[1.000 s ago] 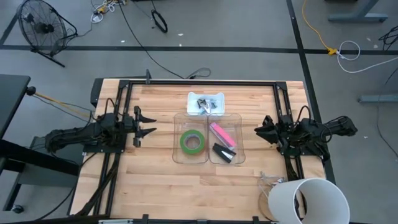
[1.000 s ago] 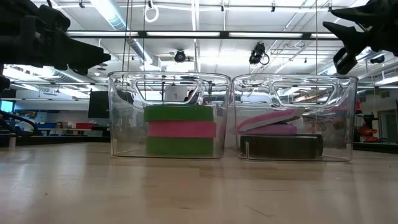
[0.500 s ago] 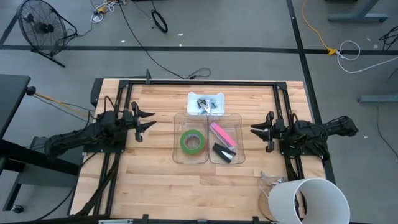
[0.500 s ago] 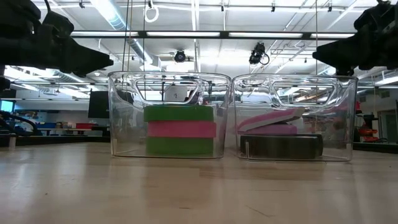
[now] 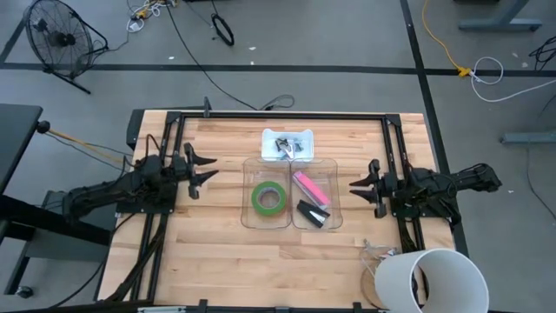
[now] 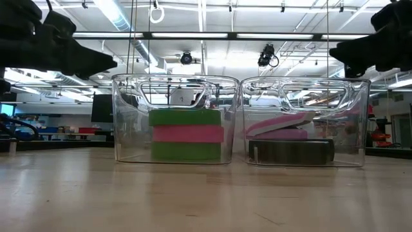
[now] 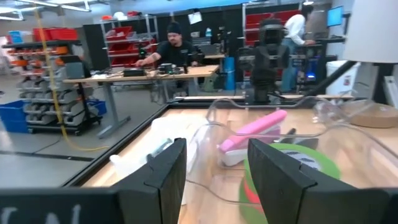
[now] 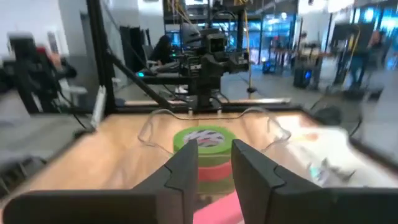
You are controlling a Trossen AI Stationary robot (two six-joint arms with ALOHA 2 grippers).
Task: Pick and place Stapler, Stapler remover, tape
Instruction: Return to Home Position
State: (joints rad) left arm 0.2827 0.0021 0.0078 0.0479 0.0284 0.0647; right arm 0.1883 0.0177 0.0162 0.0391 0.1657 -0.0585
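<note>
**Both Arms Hung Back With Empty Jaws**

The left gripper [image 5: 207,169] hung over the left side of the table [image 5: 208,261]. It was near the left bin [image 5: 250,174] but did not touch it. Its two fingers [image 7: 165,174] were spread apart, and nothing was between them.

The right gripper [image 5: 360,184] hung over the right side of the table, near the right bin [image 5: 333,174]. Its fingers [image 8: 183,174] were a little apart too, and they held nothing. In the low view both grippers were up higher than the tops of the two clear bins.

The bins sat in the middle of the table. The left bin was clear and held the tape [image 5: 269,198], which lay flat. From the side the tape looked green with a pink band in the middle. The right bin was clear too and stood side by side with the left one. In it lay the pink stapler [image 5: 310,188], and the black stapler [image 5: 313,215] lay just in front of it.

The white bin [image 5: 306,134] sat right behind the two clear bins. In it lay some dark and shiny bits [image 5: 285,146], too small to tell apart.

A big white tub [image 5: 432,278] stood at the front right corner. In the room past the table, a person [image 7: 171,50] sat at a desk.
</note>
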